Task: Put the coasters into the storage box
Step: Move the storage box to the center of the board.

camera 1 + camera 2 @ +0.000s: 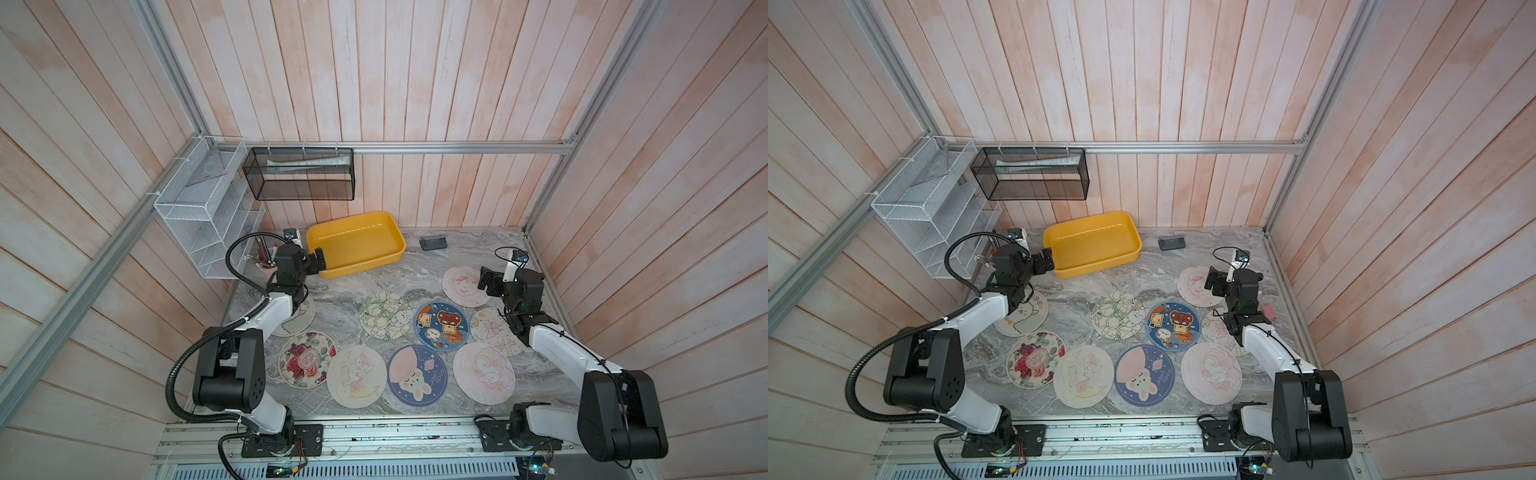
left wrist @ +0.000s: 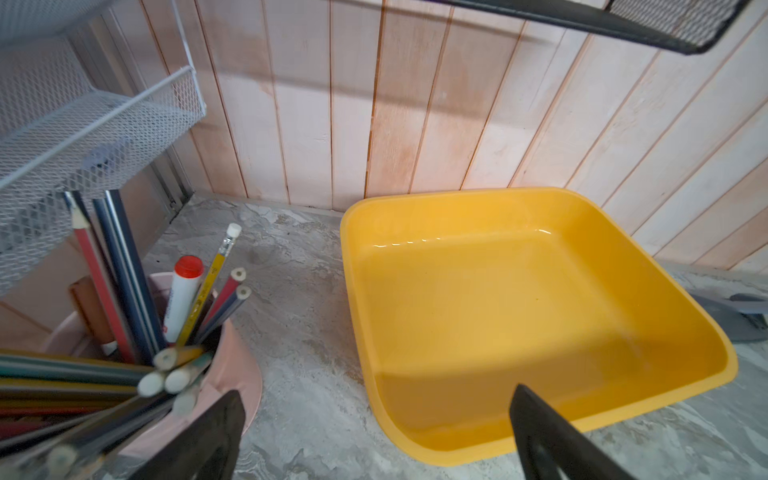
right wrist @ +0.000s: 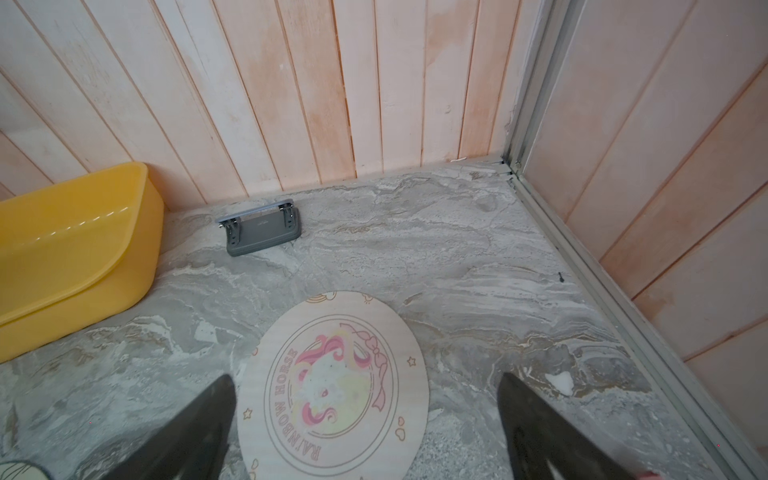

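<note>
Nine coasters [image 1: 386,316] lie flat on the marble table [image 1: 340,295]. They are thin round mats in cream, pink and dark blue, printed with animals and flowers, and some touch or overlap at their edges. The storage box [image 1: 357,270], a shallow yellow tray with rounded corners, sits open side up by the back wall. Its long axis runs along that wall, a little skewed. I see my left arm reaching forward with the elbow bent; the left gripper [image 1: 318,262] is level at the box's near left corner, jaws spread wide, holding nothing. My right arm stretches forward too, and the right gripper [image 3: 365,378] tilts down, equally wide, above the rainbow-horse coaster [image 3: 332,386].
</note>
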Robot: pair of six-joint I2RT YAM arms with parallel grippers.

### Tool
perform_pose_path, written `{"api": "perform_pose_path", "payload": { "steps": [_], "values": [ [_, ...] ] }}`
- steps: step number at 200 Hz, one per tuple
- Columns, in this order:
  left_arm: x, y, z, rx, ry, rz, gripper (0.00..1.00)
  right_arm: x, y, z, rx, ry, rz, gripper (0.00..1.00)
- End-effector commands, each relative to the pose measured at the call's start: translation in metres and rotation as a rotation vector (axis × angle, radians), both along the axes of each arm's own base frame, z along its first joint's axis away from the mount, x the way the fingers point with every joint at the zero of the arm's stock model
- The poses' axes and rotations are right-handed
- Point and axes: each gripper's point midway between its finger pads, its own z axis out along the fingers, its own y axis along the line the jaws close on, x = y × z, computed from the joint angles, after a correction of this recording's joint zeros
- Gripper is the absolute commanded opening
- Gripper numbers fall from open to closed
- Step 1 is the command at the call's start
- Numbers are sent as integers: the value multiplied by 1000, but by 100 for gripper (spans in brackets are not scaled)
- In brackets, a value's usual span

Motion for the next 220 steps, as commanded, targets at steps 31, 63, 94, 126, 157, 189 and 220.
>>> {"api": "perform_pose_path", "payload": {
  "steps": [31, 63, 94, 126, 157, 189, 220],
  "values": [
    [21, -3, -41, -149, 242, 1, 89, 0, 27, -6, 28, 99, 78, 98],
    [31, -3, -58, -180, 312, 31, 83, 3, 30, -2, 42, 102, 89, 98],
    [41, -1, -69, -180, 353, 50, 80, 5, 34, 0, 46, 103, 96, 98],
    [53, -3, -80, -179, 393, 46, 77, 5, 35, -1, 49, 110, 103, 98],
    [58, -6, -91, -185, 433, 48, 75, 6, 37, 0, 54, 114, 104, 98],
    [59, -12, -93, -128, 475, 52, 70, 6, 37, 0, 52, 117, 109, 98],
    [63, -15, -99, -49, 520, 74, 70, 9, 39, 0, 56, 119, 113, 98]
  ]
}}
